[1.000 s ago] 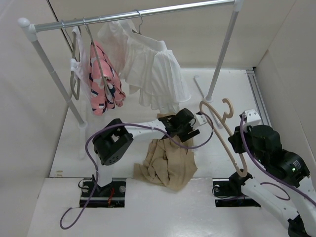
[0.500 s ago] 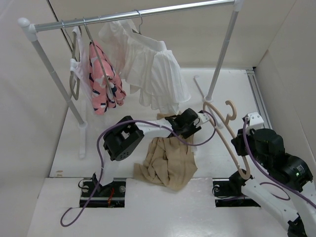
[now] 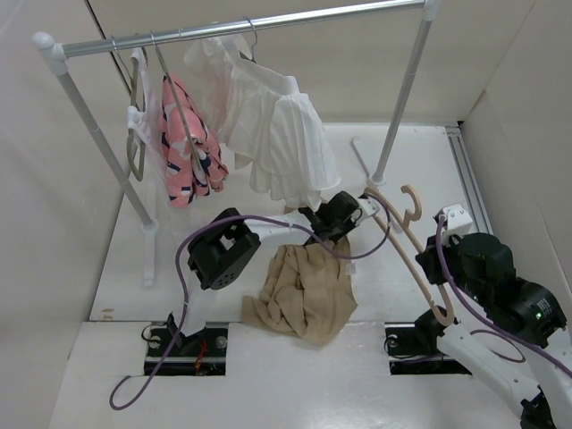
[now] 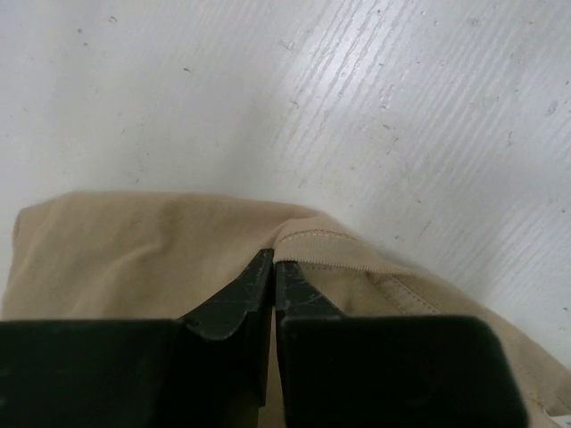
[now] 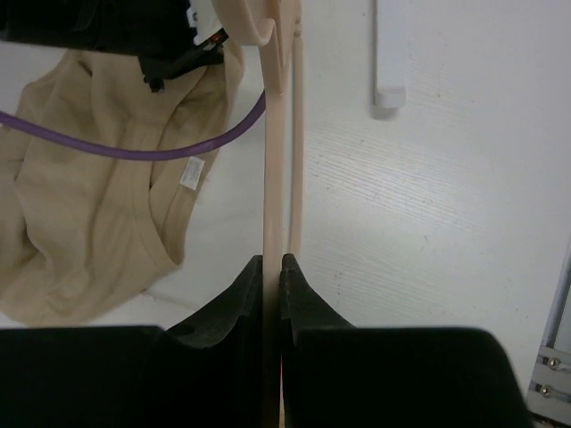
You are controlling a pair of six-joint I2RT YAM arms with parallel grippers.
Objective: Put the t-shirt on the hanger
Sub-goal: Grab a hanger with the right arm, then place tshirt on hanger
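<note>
The tan t-shirt [image 3: 304,295] lies crumpled on the white table between the two arm bases. My left gripper [image 3: 320,238] reaches down to its far edge. In the left wrist view that gripper [image 4: 272,264] is shut, pinching the t-shirt [image 4: 134,241] fabric right beside the stitched neck hem [image 4: 326,245]. The peach hanger [image 3: 404,243] is held up over the table to the right of the shirt, hook [image 3: 413,202] at the far end. My right gripper [image 5: 273,264] is shut on one bar of the hanger [image 5: 275,134]. That view also shows the t-shirt [image 5: 80,223] with its white label [image 5: 190,172].
A clothes rack [image 3: 241,27] stands at the back with a white pleated garment [image 3: 277,125] and a pink patterned garment [image 3: 188,147] hanging on it. Its right post [image 3: 398,116] stands just beyond the hanger. A purple cable [image 3: 268,223] loops over the left arm. Walls enclose both sides.
My left gripper has closed on the far edge of the t-shirt after moving slightly toward the back. The hanger in my right gripper has barely shifted.
</note>
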